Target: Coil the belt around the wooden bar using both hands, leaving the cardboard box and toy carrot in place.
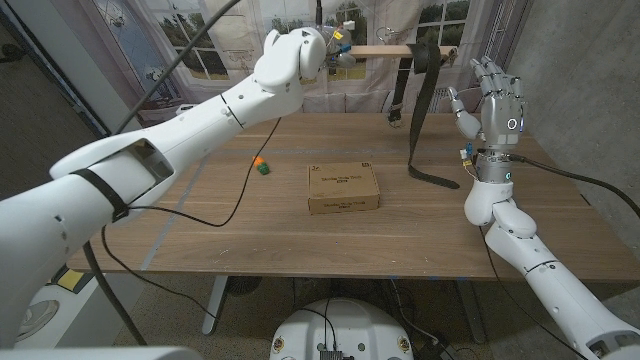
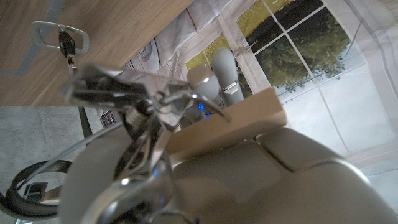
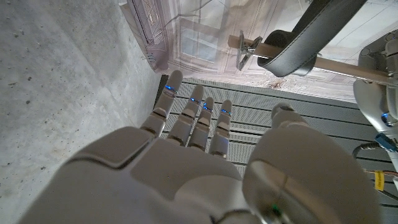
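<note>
My left hand (image 1: 318,48) is raised above the far edge of the wooden table (image 1: 250,225), closed around one end of the wooden bar (image 1: 385,50). The left wrist view confirms the grip: the pale bar (image 2: 242,121) lies across my hand (image 2: 249,180), with fingertips (image 2: 217,65) showing beyond it. The bar runs level from that hand toward my right side.

The belt (image 1: 422,100) hangs over the bar near its free end. It is dark, draped across the wood, with one strand dropping to the far table edge and a longer strand falling to the tabletop, where its tip lies curved on the surface. In the right wrist view the belt (image 3: 311,34) loops over the bar (image 3: 323,62), next to a metal buckle (image 3: 249,45).

My right hand (image 1: 493,100) stands upright just beside the belt's long strand, on the side away from my left hand. Its fingers are spread and hold nothing; the right wrist view shows the fingers (image 3: 196,115) extended and apart, clear of the belt.

The cardboard box (image 1: 343,188) lies flat near the table's middle, well apart from both hands. The toy carrot (image 1: 261,165) lies on the table to the box's left, near a black cable (image 1: 235,205).
</note>
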`<move>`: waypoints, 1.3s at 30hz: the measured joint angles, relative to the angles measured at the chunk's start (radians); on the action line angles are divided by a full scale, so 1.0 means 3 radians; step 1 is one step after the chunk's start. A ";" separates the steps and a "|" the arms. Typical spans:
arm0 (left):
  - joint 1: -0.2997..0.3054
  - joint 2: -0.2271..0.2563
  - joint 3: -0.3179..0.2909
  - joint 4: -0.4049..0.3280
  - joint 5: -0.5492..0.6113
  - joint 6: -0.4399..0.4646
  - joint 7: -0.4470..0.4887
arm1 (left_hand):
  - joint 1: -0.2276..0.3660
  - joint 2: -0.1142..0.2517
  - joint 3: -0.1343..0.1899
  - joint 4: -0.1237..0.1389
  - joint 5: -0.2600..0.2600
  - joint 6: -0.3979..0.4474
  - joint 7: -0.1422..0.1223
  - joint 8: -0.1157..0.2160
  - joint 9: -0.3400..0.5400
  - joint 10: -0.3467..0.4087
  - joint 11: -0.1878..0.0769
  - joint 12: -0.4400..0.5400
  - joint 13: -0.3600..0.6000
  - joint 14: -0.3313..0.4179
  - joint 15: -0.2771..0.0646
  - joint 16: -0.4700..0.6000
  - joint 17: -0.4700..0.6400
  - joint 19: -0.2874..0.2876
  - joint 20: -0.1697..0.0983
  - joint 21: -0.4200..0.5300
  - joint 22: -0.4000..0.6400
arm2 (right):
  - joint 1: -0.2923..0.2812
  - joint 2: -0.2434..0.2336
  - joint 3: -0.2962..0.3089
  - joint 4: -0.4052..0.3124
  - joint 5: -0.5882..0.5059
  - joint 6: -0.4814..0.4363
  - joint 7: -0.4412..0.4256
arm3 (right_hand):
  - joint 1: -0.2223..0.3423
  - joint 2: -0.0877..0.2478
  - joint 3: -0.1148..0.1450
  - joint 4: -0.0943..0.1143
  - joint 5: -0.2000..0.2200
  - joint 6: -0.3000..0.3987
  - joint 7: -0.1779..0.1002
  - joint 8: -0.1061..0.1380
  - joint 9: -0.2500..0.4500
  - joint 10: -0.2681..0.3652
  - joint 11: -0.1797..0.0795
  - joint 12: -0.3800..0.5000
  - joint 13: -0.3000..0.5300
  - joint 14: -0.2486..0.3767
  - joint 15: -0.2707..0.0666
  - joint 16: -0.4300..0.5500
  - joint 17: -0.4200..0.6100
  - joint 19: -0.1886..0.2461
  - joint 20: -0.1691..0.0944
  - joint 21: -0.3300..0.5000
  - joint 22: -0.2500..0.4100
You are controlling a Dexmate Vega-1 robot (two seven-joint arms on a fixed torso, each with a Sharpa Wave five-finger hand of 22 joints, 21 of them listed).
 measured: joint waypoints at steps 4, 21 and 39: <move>0.0105 0.0059 -0.0043 -0.0189 0.0081 0.0081 -0.0112 | 0.0000 0.0000 0.0000 0.0000 0.0000 0.0000 0.0000 0.0010 -0.0002 0.0000 0.0000 0.0000 0.0000 0.0000 0.0000 0.0000 0.0000 0.0000 0.0000 0.0000 -0.0007 | -0.0085 -0.0158 -0.0017 -0.0142 0.0233 0.0023 0.0016 | -0.0111 -0.0052 -0.0050 0.0029 0.0018 -0.0041 -0.0006 0.0000 0.0000 -0.0041 -0.0007 0.0000 -0.0021 -0.0074 0.0001 0.0000 -0.0047 -0.0033 0.0069 -0.0062 0.0000; 0.0700 0.0290 -0.0289 -0.0887 0.0356 0.0392 -0.0429 | -0.0008 -0.0010 0.0000 0.0000 0.0000 -0.0001 -0.0001 0.0027 -0.0012 -0.0005 0.0005 0.0000 0.0000 0.0000 0.0000 -0.0001 -0.0018 0.0000 0.0000 0.0000 -0.0009 | -0.0239 -0.0596 0.0023 -0.0288 0.1656 0.1017 0.0681 | -0.0573 -0.0082 -0.0229 0.0208 0.0136 -0.0058 -0.0049 0.0026 -0.0031 -0.0131 0.0035 0.0016 -0.0086 -0.0336 0.0010 0.0000 -0.0193 -0.0190 0.0138 -0.0301 0.0000; 0.1123 0.0412 -0.0394 -0.1281 0.0598 0.0590 -0.0745 | -0.0005 -0.0013 0.0000 0.0000 0.0000 -0.0003 -0.0004 0.0023 -0.0014 -0.0005 0.0006 0.0000 -0.0001 0.0000 0.0000 -0.0003 -0.0008 0.0000 0.0000 0.0000 -0.0010 | -0.0147 -0.0572 0.0104 -0.0086 0.3062 0.1904 0.1851 | -0.0736 -0.0064 -0.0274 0.0227 0.0251 -0.0137 -0.0053 0.0026 -0.0062 -0.0273 0.0034 0.0016 -0.0163 -0.0613 0.0017 0.0000 -0.0371 -0.0432 0.0097 -0.0543 0.0001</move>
